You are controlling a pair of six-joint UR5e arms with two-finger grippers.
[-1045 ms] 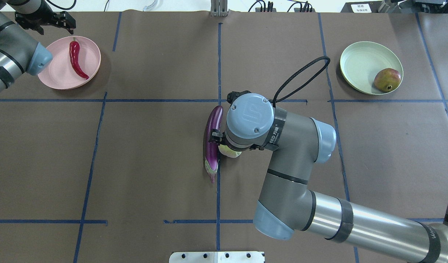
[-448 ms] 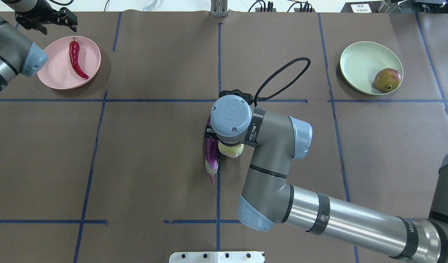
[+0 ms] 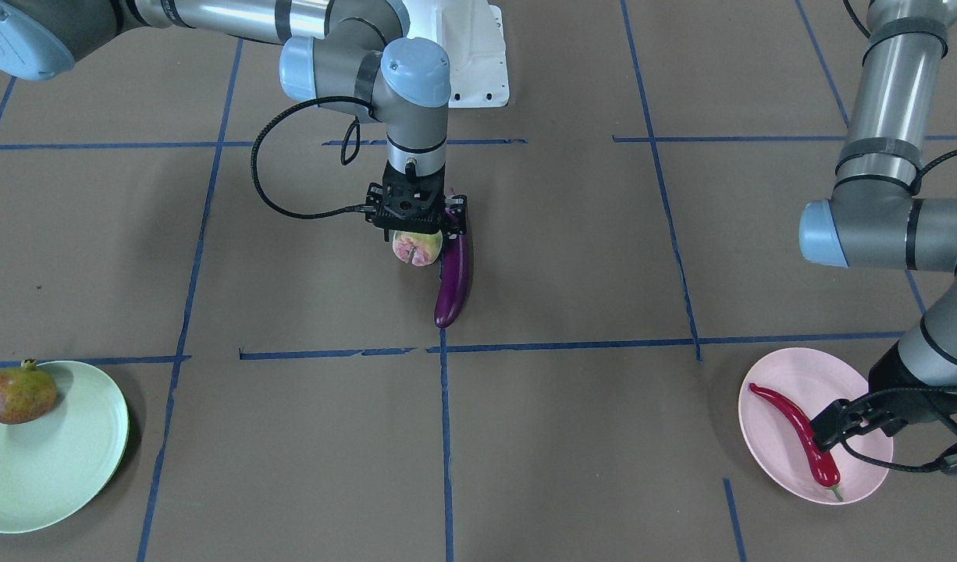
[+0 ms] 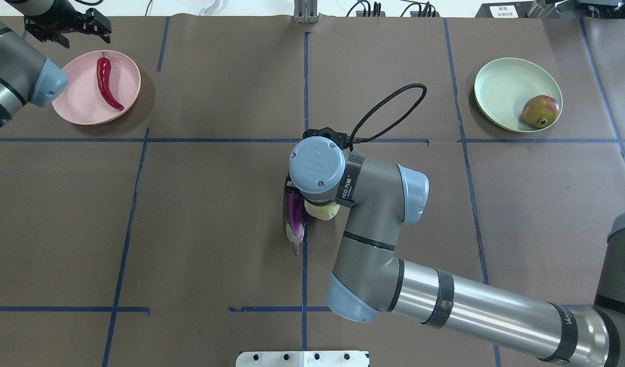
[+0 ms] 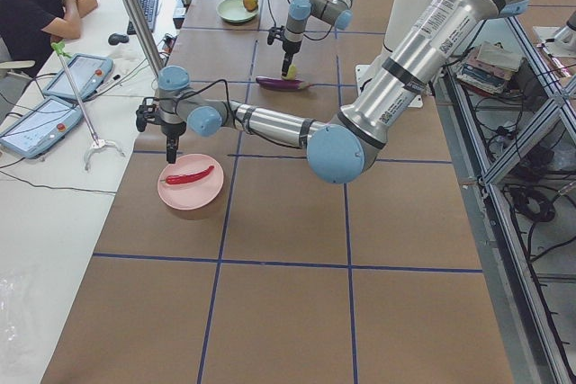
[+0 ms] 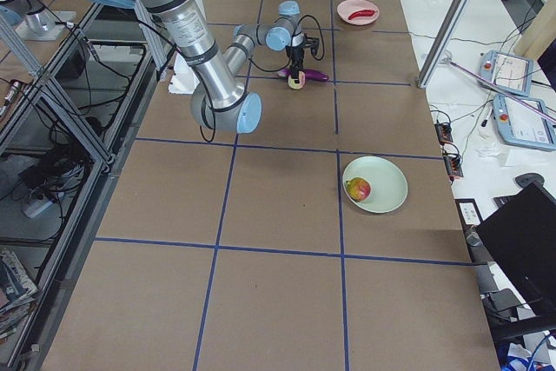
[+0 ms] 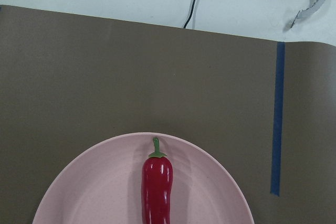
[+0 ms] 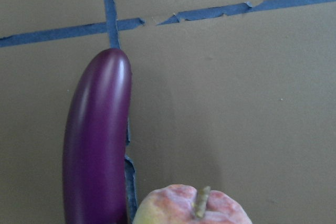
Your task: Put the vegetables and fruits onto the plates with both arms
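the table (image 4: 215,214) is papered brown and crossed by blue tape lines (image 4: 124,239), with the white base block (image 3: 471,55) at its near edge. past the far edge a side bench (image 5: 54,195) carries tablets (image 5: 76,74), and a seated operator (image 5: 31,6) leans on it.

the pink plate (image 3: 826,375) sits far left with the chili pepper (image 3: 795,425) lying in it. the green plate (image 3: 49,476) sits far right and holds the pomegranate (image 3: 16,396) at its near right rim. at the table's middle the peach (image 3: 416,250) rests on the paper, and the eggplant (image 3: 453,285) lies just left of it along a tape line (we cannot tell whether the two touch).

the right gripper (image 3: 418,226) points straight down, its black body right over the peach. we cannot tell whether its jaws press on the fruit. the left gripper (image 3: 826,429) hovers above the pink plate's far side, fingers apart with nothing between them.

from overhead the right arm (image 4: 475,306) gets in our way. its blue wrist cap (image 4: 317,164) covers its gripper, most of the peach and the eggplant's far half, and a black cable (image 4: 423,90) loops beyond it.

the right wrist view cuts the peach down to its stemmed top at the lower edge and loses the eggplant's cap end. the left wrist view cuts off the chili's tip and the plate's near half. neither view shows any fingers.
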